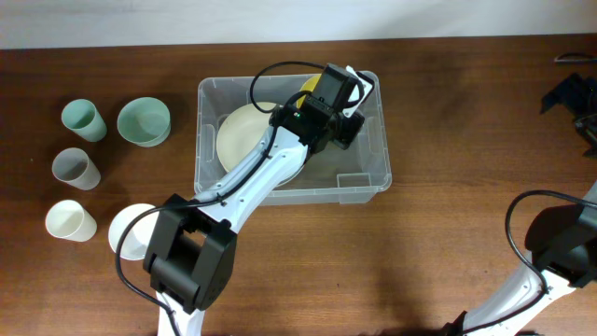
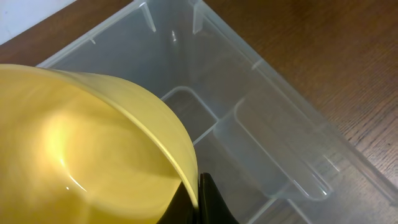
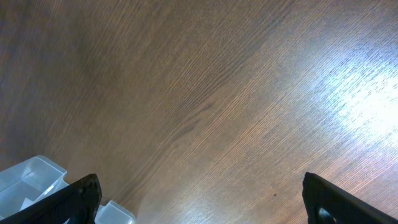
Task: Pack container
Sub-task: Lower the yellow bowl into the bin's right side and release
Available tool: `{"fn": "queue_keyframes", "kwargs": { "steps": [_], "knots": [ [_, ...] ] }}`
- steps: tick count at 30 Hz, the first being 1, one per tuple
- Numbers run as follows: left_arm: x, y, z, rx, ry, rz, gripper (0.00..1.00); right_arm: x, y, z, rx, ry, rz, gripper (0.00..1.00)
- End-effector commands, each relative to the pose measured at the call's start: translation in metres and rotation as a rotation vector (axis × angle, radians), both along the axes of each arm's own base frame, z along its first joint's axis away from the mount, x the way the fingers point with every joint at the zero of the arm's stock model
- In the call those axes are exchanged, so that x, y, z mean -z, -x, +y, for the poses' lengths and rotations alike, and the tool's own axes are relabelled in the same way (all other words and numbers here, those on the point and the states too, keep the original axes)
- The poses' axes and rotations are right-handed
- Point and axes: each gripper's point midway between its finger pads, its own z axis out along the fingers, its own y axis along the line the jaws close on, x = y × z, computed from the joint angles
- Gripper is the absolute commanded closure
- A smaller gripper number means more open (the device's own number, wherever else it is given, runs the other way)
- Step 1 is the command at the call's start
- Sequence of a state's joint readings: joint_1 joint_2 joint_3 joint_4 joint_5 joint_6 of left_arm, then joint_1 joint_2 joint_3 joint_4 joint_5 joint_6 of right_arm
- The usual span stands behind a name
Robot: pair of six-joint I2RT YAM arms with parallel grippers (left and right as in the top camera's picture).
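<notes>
Left fingers (image 2: 208, 202) pinching the yellow bowl (image 2: 81, 155) by its rim over the container (image 2: 261, 124); right fingers (image 3: 78, 196) spread wide above the table (image 3: 217, 93).

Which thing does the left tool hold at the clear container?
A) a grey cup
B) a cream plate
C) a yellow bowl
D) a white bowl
C: in the left wrist view the left tool grips the rim of a yellow bowl, with the inside of the container behind it.
</notes>
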State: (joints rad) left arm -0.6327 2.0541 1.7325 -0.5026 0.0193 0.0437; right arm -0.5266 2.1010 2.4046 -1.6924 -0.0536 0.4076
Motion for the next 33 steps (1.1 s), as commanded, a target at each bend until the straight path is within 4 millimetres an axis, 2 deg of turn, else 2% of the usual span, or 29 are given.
{"fn": "queue_keyframes", "kwargs": {
  "steps": [1, 7, 20, 23, 33],
  "knots": [
    [0.022, 0.0, -0.006, 0.014, -0.008, 0.038, 0.99, -0.001, 0.0, 0.002, -0.01, 0.0, -0.002, 0.01],
    [0.044, 0.0, -0.008, 0.017, -0.029, 0.066, 0.99, -0.001, 0.0, 0.002, -0.01, 0.0, -0.002, 0.01],
    [0.045, 0.0, -0.01, 0.028, -0.034, 0.06, 0.99, -0.001, 0.0, 0.002, -0.01, 0.0, -0.002, 0.01],
    [0.045, 0.0, -0.01, 0.028, -0.035, 0.06, 0.91, -0.001, 0.0, 0.002, -0.01, 0.0, -0.002, 0.01],
    [0.044, 0.0, -0.01, 0.028, -0.033, 0.057, 0.83, -0.001, 0.0, 0.002, -0.011, 0.0, -0.002, 0.01]
  ]
}}
